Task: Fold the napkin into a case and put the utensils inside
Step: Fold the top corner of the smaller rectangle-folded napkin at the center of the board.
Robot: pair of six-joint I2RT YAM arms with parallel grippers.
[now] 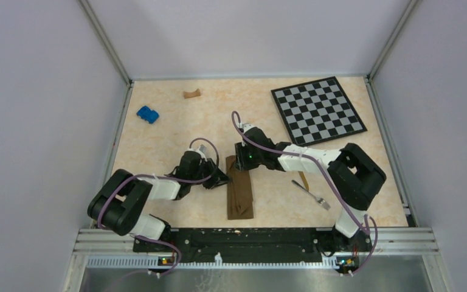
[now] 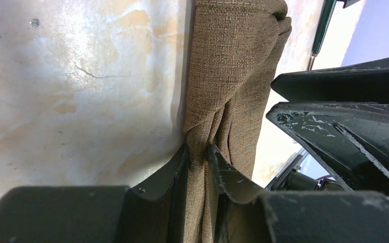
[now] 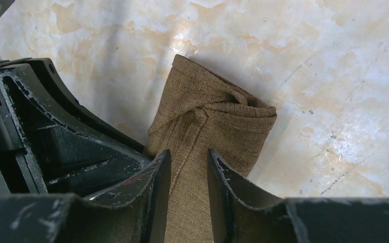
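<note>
The dark-brown napkin (image 1: pixel 241 196) lies as a narrow folded strip, the case, near the table's front middle. My left gripper (image 1: pixel 221 178) is at the strip's upper left edge, shut on a bunched fold of cloth (image 2: pixel 228 91) pinched between its fingers (image 2: pixel 198 157). My right gripper (image 1: pixel 241 159) is over the strip's far end. Its jaws stand slightly apart (image 3: pixel 188 154), and the flat cloth (image 3: pixel 218 114) shows in the gap without being pinched. The silver fork (image 1: pixel 312 195) and the knife (image 1: pixel 304 180) with its brownish handle lie to the right of the strip.
A checkerboard (image 1: pixel 318 109) lies at the back right. A small blue block (image 1: pixel 148 114) sits at the back left and a small tan piece (image 1: pixel 191 93) at the back middle. The two grippers are close together; the right one fills the right side of the left wrist view (image 2: pixel 344 116).
</note>
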